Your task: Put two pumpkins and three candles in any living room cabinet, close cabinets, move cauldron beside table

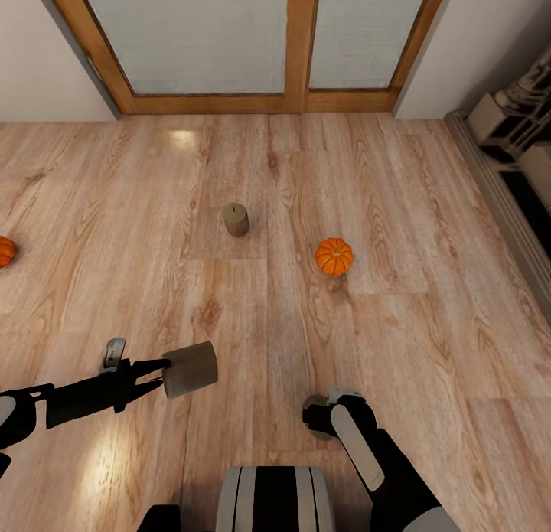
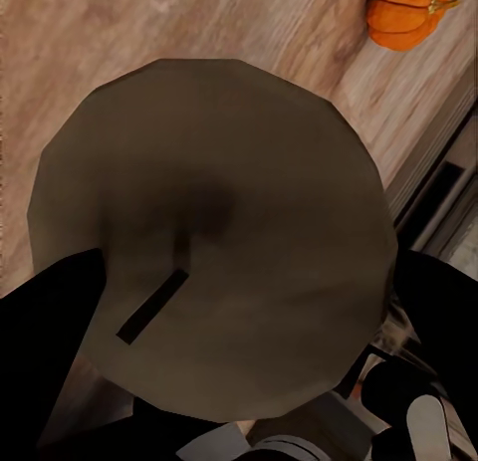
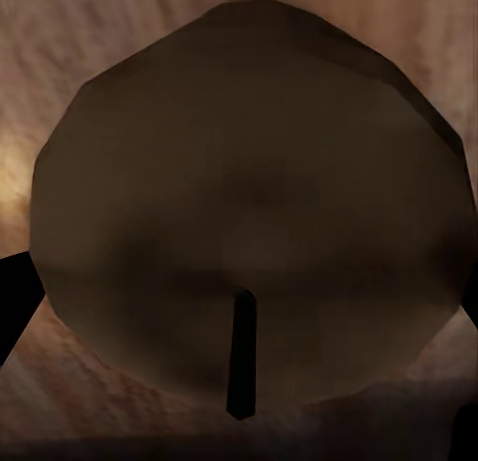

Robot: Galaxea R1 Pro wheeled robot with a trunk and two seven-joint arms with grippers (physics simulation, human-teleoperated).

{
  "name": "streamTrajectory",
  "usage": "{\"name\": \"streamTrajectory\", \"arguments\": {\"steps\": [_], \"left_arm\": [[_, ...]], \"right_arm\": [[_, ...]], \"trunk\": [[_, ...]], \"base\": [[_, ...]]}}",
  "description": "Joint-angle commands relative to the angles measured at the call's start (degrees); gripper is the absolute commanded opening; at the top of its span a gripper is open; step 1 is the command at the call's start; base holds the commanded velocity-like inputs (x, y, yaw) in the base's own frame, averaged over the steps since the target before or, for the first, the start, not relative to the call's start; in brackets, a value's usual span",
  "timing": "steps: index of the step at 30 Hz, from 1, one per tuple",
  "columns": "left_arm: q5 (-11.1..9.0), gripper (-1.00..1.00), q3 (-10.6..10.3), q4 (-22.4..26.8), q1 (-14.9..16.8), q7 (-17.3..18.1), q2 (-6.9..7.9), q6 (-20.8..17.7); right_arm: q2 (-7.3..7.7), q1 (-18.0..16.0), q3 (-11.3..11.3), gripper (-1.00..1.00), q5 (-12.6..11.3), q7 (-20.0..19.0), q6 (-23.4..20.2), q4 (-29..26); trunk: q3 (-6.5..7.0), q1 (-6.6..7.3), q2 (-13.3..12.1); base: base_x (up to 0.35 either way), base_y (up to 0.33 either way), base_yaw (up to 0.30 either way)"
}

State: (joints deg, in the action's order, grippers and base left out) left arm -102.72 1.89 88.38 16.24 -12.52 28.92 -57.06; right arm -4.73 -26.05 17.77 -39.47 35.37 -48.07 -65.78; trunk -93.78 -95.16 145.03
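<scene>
Pale wooden floor [image 1: 428, 348] is stretching in front of us up to a wall with a wide wood-framed sliding door [image 1: 260, 46]. We are holding our left hand [image 1: 157, 373] low over the floor, and it is gripping one candle [image 1: 190, 370] that is lying sideways between the fingers; in the left wrist view this candle [image 2: 214, 232] is showing its round end with the dark wick. Our right hand [image 1: 315, 417] is closing around a second candle [image 1: 314, 403], of which only a small part is peeking out beside the wrist; in the right wrist view this candle [image 3: 249, 202] is sitting just in front of the camera with its wick visible.

A third candle [image 1: 236, 219] is standing upright on the floor, about in the middle between us and the door. One pumpkin [image 1: 334, 256] is resting on the floor near it, toward the right wall, apart from the candle. The other pumpkin [image 1: 4, 250] is lying at the far left edge of the head view, partly cut off. A dark low furniture piece [image 1: 528, 172] is running along the right wall.
</scene>
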Motion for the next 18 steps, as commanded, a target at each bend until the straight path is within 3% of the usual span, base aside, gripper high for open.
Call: {"name": "streamTrajectory", "arguments": {"steps": [1, 5, 18], "left_arm": [[-0.73, -1.00, 0.05, 0.04, 0.02, -0.58, 0.00, -0.16], [-0.73, -1.00, 0.05, 0.04, 0.02, -0.58, 0.00, -0.16], [-0.66, -1.00, -0.19, 0.04, 0.02, -0.66, -0.02, -0.16]], "right_arm": [[0.02, -0.02, 0.08, -1.00, -0.70, 0.66, -0.01, -0.05], [-0.01, -0.01, 0.08, -1.00, -0.75, 0.66, -0.01, -0.05], [-0.09, -0.03, 0.09, -1.00, -0.79, 0.53, -0.01, 0.04]], "trunk": [[-0.03, 0.01, 0.01], [-0.03, 0.01, 0.01], [2.85, 0.34, -0.16]], "base": [[0.000, 0.000, 0.000], [0.000, 0.000, 0.000], [0.000, 0.000, 0.000]]}}
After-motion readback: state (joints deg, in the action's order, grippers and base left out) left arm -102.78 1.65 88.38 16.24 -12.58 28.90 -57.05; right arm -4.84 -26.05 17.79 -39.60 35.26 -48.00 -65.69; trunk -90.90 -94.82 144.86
